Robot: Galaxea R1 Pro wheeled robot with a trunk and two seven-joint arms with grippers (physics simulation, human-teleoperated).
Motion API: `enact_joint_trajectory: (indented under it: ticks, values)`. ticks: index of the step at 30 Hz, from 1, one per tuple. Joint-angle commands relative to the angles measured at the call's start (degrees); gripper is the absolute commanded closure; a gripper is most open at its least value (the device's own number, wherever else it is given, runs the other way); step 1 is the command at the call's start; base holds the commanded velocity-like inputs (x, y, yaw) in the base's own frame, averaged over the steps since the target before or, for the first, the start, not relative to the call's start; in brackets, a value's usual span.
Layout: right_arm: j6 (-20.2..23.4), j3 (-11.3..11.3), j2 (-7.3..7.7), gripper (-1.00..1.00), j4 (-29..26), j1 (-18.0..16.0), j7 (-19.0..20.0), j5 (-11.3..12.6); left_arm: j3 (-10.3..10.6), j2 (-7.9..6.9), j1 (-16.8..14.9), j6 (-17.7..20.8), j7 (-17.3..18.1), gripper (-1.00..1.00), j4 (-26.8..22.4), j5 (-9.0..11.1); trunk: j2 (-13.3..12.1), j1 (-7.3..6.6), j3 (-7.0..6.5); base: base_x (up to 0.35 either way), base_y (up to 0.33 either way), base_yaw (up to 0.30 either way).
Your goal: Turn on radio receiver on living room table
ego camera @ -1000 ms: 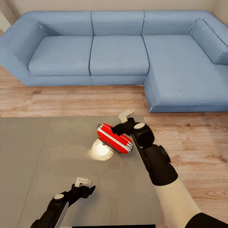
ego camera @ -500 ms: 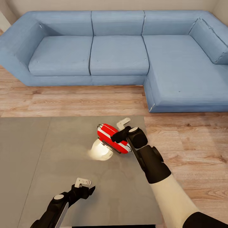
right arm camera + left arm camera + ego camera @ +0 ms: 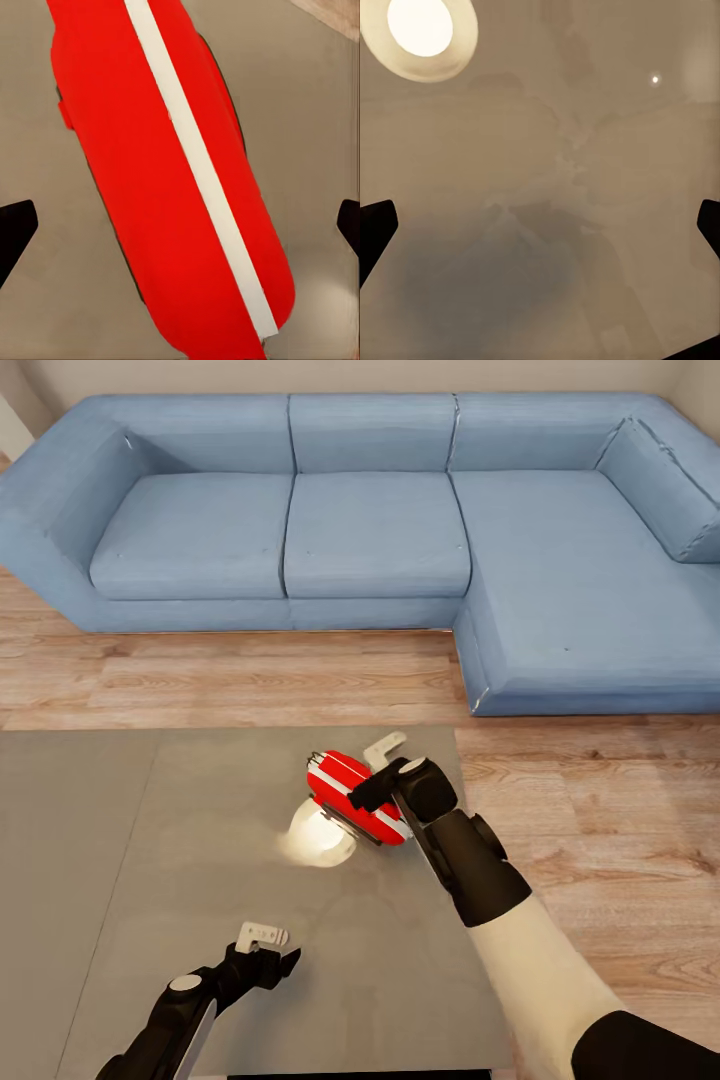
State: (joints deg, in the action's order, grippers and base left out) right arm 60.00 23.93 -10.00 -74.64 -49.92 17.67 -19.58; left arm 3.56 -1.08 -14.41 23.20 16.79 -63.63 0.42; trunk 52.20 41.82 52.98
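Note:
The red radio receiver (image 3: 345, 792) with its white middle band lies tilted on the glossy grey table (image 3: 150, 840), near the table's far right corner. My right gripper (image 3: 378, 768) hovers open over the radio's right end, one finger on each side. In the right wrist view the radio (image 3: 150, 172) lies lengthwise between the spread fingertips (image 3: 15, 229) of the right gripper (image 3: 180, 229), which do not touch it. The dial is hidden. My left gripper (image 3: 272, 948) hangs open over the table's near part, holding nothing, and in the left wrist view the left gripper (image 3: 540, 225) faces bare tabletop (image 3: 547, 150).
A blue L-shaped sofa (image 3: 380, 540) stands beyond a strip of light wood floor (image 3: 250, 680). The table's right edge (image 3: 470, 880) runs just under my right forearm. A bright lamp reflection (image 3: 320, 838) glows on the tabletop beside the radio.
My right gripper has shifted left and slightly nearer, now straddling the radio's right end. The radio and my left arm have stayed put.

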Motion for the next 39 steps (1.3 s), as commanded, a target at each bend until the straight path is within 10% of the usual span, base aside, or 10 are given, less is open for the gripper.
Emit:
enact_joint_trajectory:
  ticks: [1,39]
  values:
    - [0.0,0.0,0.0,-1.0,0.4,-0.3,0.0,0.0,0.0,-0.01,0.0,0.0,0.0,-1.0,0.0,0.0,0.0,0.0,0.0,0.0,0.0,0.0]
    - [0.0,0.2,0.0,-1.0,13.3,-3.8,0.0,-0.2,0.0,-0.13,0.0,0.0,0.0,-1.0,0.0,0.0,0.0,0.0,0.0,0.0,0.0,0.0]
